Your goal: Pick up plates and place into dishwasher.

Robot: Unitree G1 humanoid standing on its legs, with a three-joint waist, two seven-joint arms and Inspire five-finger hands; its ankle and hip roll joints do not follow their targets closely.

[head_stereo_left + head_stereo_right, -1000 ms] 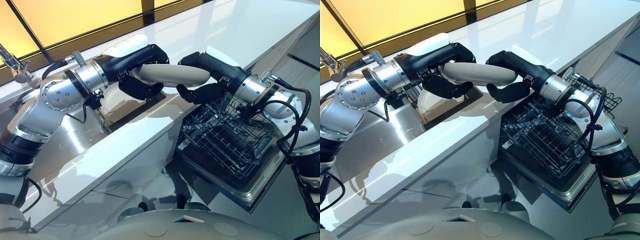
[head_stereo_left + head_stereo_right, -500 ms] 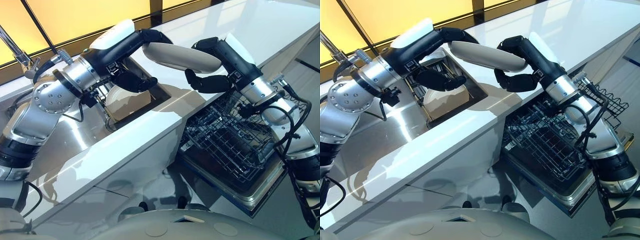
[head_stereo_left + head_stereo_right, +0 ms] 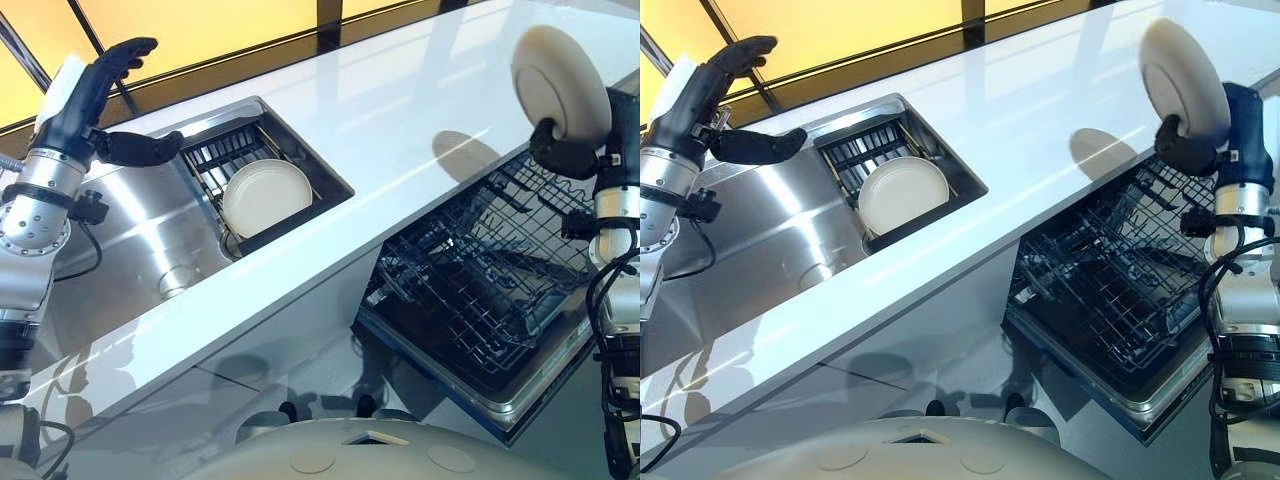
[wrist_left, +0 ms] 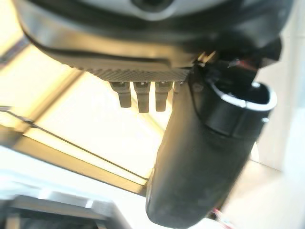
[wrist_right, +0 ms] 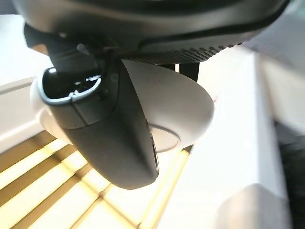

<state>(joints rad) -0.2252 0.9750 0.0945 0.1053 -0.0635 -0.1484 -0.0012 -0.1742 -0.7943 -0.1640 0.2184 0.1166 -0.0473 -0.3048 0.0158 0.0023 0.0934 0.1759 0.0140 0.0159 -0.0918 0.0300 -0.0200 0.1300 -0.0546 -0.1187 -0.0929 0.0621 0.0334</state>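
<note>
Above the open dishwasher rack [image 3: 480, 280], the right hand [image 3: 565, 155] holds a pale plate [image 3: 560, 85] raised on edge, its fingers and thumb curled round the lower rim. Carrying looks to be the step in hand; the next move calls for lowering the plate into the rack and slotting it upright between the wire tines. Room is open above the rack, though the countertop [image 3: 400, 110] edge runs close beside it and the tines stand dense, so the descent needs a steady, near-vertical line. Over the sink [image 3: 130, 230], the left hand [image 3: 715, 105] hangs empty with fingers spread. A second plate [image 3: 266, 197] leans in the sink's dark drying rack [image 3: 225, 155], waiting.
</note>
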